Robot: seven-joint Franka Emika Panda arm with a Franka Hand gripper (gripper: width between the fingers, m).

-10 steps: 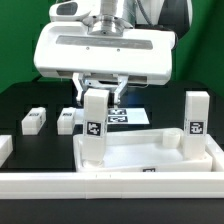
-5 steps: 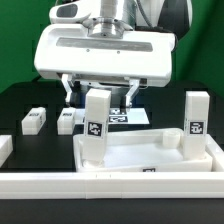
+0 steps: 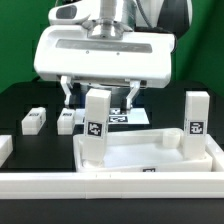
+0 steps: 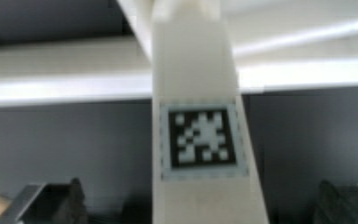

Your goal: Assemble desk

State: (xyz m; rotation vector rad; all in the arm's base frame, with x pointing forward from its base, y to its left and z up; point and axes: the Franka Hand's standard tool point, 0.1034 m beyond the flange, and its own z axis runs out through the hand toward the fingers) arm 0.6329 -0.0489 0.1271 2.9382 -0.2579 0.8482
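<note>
The white desk top (image 3: pixel 150 158) lies upside down with two legs standing upright in its corners. One leg (image 3: pixel 96 125) is at the exterior view's left, the other leg (image 3: pixel 195 122) at its right. My gripper (image 3: pixel 100 95) hangs over the left leg, open, its fingers (image 3: pixel 69 92) apart on either side of the leg's upper end without touching it. In the wrist view that tagged leg (image 4: pixel 201 130) runs between the dark fingertips (image 4: pixel 51 203) of the gripper (image 4: pixel 201 205), with gaps on both sides. Two more legs (image 3: pixel 33 120) (image 3: pixel 68 120) lie loose on the black table.
A long white border rail (image 3: pixel 100 186) runs along the front, close to the desk top. Another white piece (image 3: pixel 4 148) shows at the exterior view's left edge. The marker board (image 3: pixel 124 117) lies behind the left leg, under the gripper.
The jaws have spread wide and let go of the left leg, which stays standing in the desk top. The arm itself has hardly moved.
</note>
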